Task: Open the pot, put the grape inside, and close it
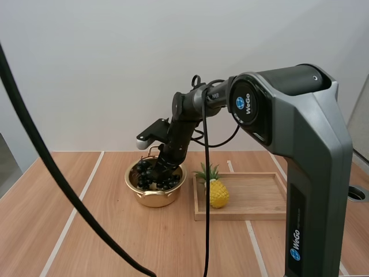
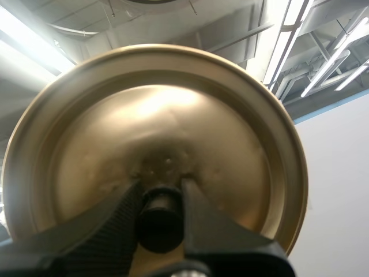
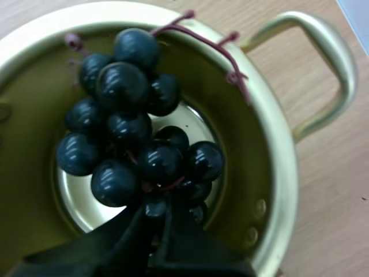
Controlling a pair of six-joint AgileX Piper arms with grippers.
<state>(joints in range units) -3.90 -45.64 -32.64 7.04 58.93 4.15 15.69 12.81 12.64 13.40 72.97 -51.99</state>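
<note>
Grapes (image 3: 132, 144) are being held inside the open pot (image 3: 277, 173), my right claw (image 3: 158, 222) pinching the bunch between its fingertips. The pot is sitting on the tabletop (image 1: 86, 231), just beside a wooden tray (image 1: 253, 214) carrying a pineapple (image 1: 218, 194). My left claw (image 2: 161, 193) is gripping the lid (image 2: 173, 115) by its black knob (image 2: 160, 225).

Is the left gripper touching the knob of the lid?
Touching. In the left wrist view the left gripper pinches the black knob of the lid from both sides, no gap.
</note>
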